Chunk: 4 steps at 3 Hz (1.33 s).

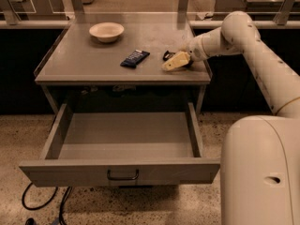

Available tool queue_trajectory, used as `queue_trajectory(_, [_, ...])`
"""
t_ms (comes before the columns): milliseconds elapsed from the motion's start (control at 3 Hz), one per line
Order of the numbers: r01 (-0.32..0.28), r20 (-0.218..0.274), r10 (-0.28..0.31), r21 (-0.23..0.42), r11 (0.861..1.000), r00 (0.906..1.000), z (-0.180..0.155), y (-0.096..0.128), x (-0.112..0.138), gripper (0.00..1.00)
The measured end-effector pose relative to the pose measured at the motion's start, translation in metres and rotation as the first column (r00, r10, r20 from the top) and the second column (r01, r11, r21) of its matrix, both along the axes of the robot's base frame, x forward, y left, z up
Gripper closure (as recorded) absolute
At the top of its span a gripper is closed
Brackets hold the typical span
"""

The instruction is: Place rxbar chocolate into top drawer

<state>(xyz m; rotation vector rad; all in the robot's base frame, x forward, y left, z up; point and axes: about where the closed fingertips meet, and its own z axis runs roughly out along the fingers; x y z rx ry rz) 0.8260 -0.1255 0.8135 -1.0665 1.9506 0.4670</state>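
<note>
My gripper (174,60) is low over the right part of the grey tabletop (93,67), reaching in from the right. A small black thing (167,55) shows at its far side, touching it. It is mostly hidden and looks like an end of the rxbar chocolate. A dark blue bar with white print (135,58) lies flat at the table's middle, a hand's width left of the gripper. The top drawer (119,171) under the table is pulled fully open. Its inside shows nothing in it, and its dark handle (123,175) is at the front centre.
A pale bowl (107,32) stands at the back left of the tabletop. My white base (262,172) fills the lower right, beside the drawer's right front corner. Black cables (42,205) lie on the speckled floor at lower left. Counters and posts stand behind the table.
</note>
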Motion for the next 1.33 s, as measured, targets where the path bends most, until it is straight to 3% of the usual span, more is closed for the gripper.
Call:
queue_trajectory(333, [0.000,0.000,0.000,0.000,1.000,1.0000,0.006,0.000,0.000,0.89])
queue_trajectory(667, [0.000,0.000,0.000,0.000,1.000,1.0000,0.009,0.000,0.000,1.00])
queue_trajectory(1000, [-0.041,0.010,0.041,0.046,0.998,0.9991,0.019,-0.014,-0.036,1.00])
queue_trajectory(1333, [-0.171,0.079,0.162,0.126,0.977,0.9835,0.067,-0.025,-0.127,1.00])
